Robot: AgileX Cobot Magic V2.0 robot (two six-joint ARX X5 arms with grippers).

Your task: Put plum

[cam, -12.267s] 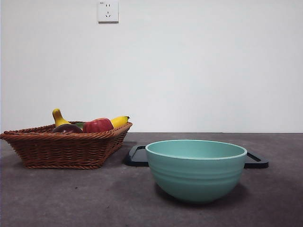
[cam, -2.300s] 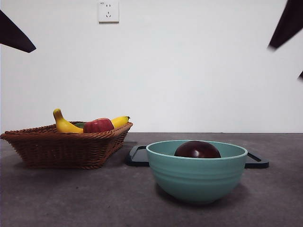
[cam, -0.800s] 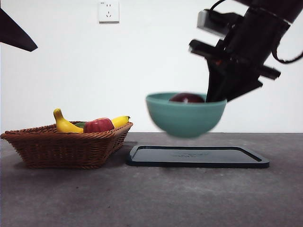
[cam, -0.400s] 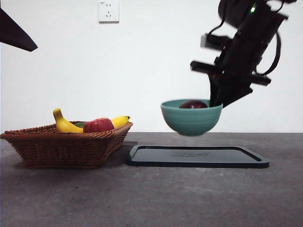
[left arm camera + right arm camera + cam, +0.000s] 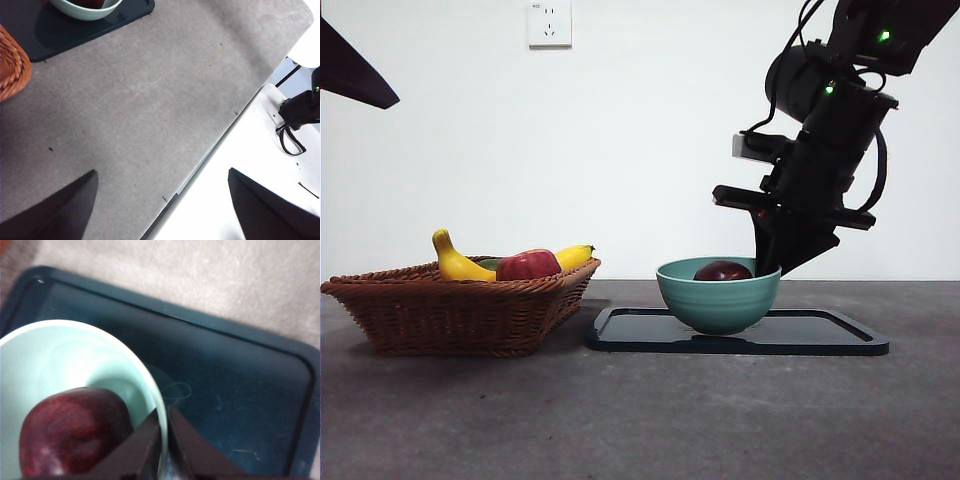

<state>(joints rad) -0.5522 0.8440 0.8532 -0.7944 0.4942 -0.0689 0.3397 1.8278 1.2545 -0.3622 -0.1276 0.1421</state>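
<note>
Seen level from the front: a teal bowl (image 5: 718,294) standing on a dark tray (image 5: 820,333), with only the crown of the dark maroon plum (image 5: 723,271) showing above the rim. Revealed by the right wrist view alone: the plum (image 5: 72,438) lying low inside the bowl (image 5: 60,352), against the wall nearest the jaws, and the right gripper (image 5: 162,440) pinching that rim, one jaw inside the bowl, the other outside over the tray (image 5: 240,405). From the front, that gripper (image 5: 772,262) reaches down at a slant from the upper right, big and dark, meeting the bowl's right rim. Visible from the front: a wicker basket (image 5: 450,310) left of the tray, holding a banana (image 5: 455,262) and a red fruit (image 5: 527,265); a wall socket (image 5: 548,22) above. Left wrist view: left gripper (image 5: 162,205) high over bare table (image 5: 140,110), jaws spread wide, nothing between them; bowl, tray corner and basket edge far off at the frame's margin. In the front view, just a black tip at the top left corner.
</note>
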